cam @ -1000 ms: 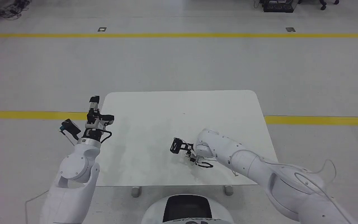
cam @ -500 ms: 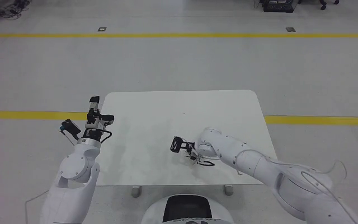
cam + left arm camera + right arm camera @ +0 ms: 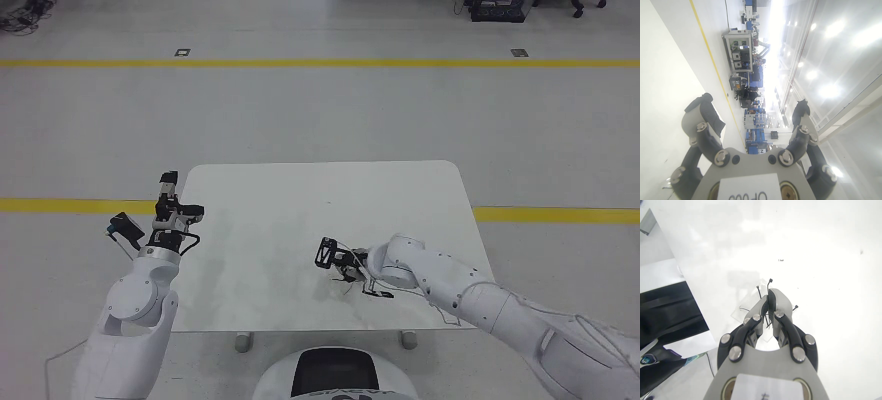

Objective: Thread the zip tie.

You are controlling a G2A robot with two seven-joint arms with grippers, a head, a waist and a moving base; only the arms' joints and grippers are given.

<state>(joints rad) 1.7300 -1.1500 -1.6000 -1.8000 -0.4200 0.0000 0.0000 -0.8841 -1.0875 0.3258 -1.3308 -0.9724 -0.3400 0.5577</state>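
My right gripper (image 3: 768, 296) is shut on a thin black zip tie (image 3: 769, 284), whose small square head sticks out past the fingertips. It hangs a little above a clear plastic sheet (image 3: 745, 303) on which two more black zip ties (image 3: 758, 291) lie. From above, the right gripper (image 3: 325, 252) is over the front middle of the white table (image 3: 300, 195), with the loose ties (image 3: 347, 279) just beside it. My left gripper (image 3: 753, 106) is open with nothing in it and is held up at the table's left edge (image 3: 167, 192).
The table's near edge and the robot's dark base (image 3: 668, 311) lie close behind the right gripper. A few small dark specks (image 3: 780, 260) dot the tabletop. Yellow floor lines (image 3: 320, 63) run beyond the table.
The right arm has drawn back to the right, and its gripper has shifted slightly right and away from the front edge. The left arm has kept still.
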